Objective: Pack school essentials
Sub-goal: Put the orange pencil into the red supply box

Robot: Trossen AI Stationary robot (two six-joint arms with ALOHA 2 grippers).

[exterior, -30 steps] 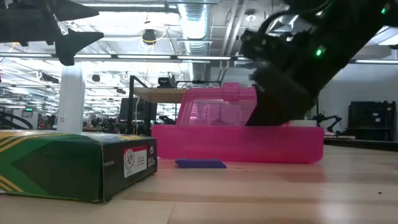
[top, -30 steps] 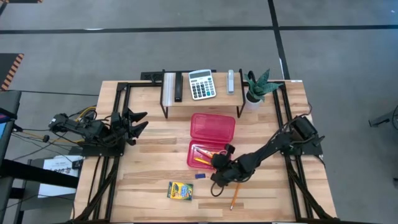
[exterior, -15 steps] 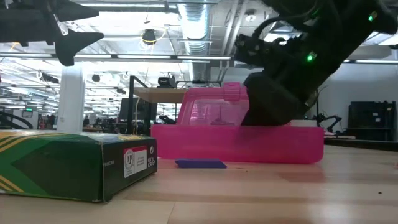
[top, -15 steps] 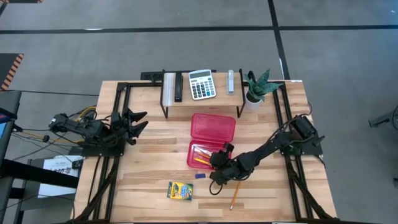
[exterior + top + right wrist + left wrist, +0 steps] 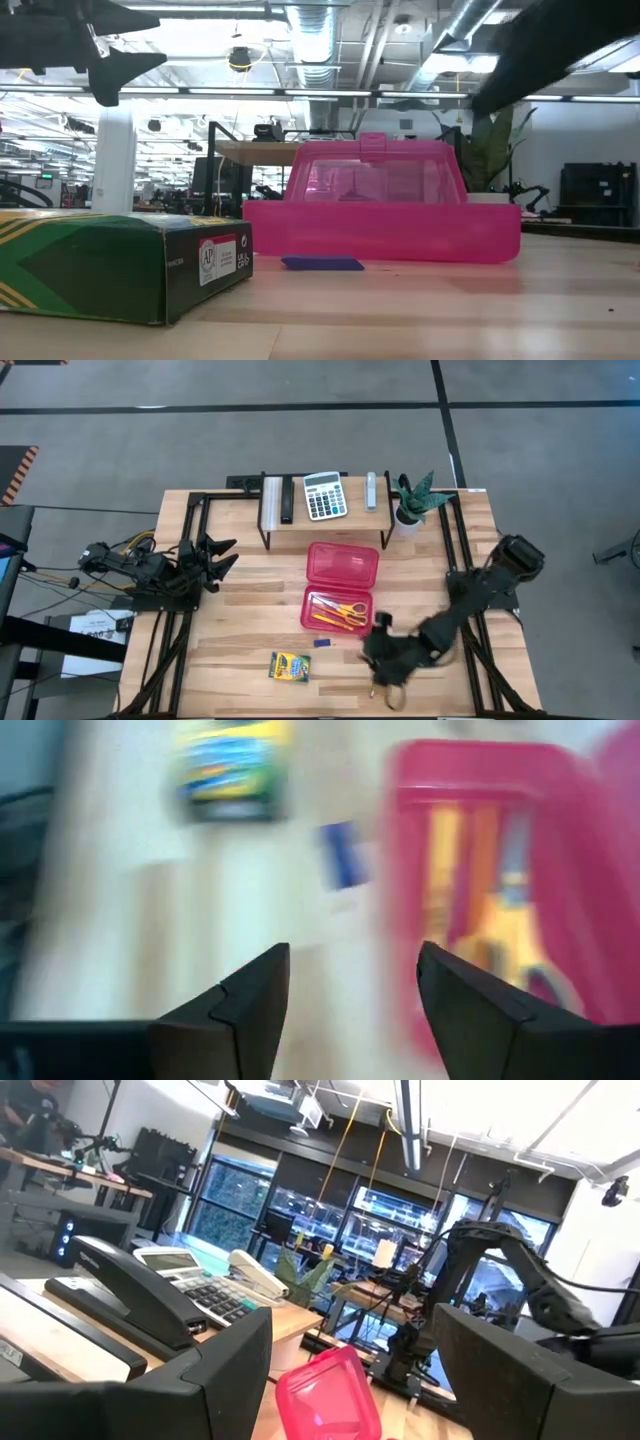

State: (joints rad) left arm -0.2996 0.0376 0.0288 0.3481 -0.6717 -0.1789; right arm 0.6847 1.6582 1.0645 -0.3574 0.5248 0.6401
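Observation:
The red case point(image 5: 341, 568) lies open at the table's middle. In its tray lie the yellow-handled scissors point(image 5: 350, 610) and orange and yellow pencils point(image 5: 322, 610). The tiny blue eraser point(image 5: 322, 643) lies flat on the table just in front of the case. The yellow-green crayon box point(image 5: 290, 665) lies flat nearer the front edge. My right gripper point(image 5: 386, 660) hangs open to the right of the eraser, near the front edge, with nothing between its fingers point(image 5: 255, 1010). My left gripper point(image 5: 218, 556) waits open at the table's left.
A black-framed wooden shelf at the back carries the grey calculator point(image 5: 323, 495) and a dark stapler point(image 5: 286, 500). A potted plant point(image 5: 415, 500) stands at the shelf's right end. Bare wood lies left of the crayon box and between the case and my left arm.
My right gripper has drawn back from the case's near right corner toward the table's near right and has risen in the low view. The scissors now show uncovered in the case's tray.

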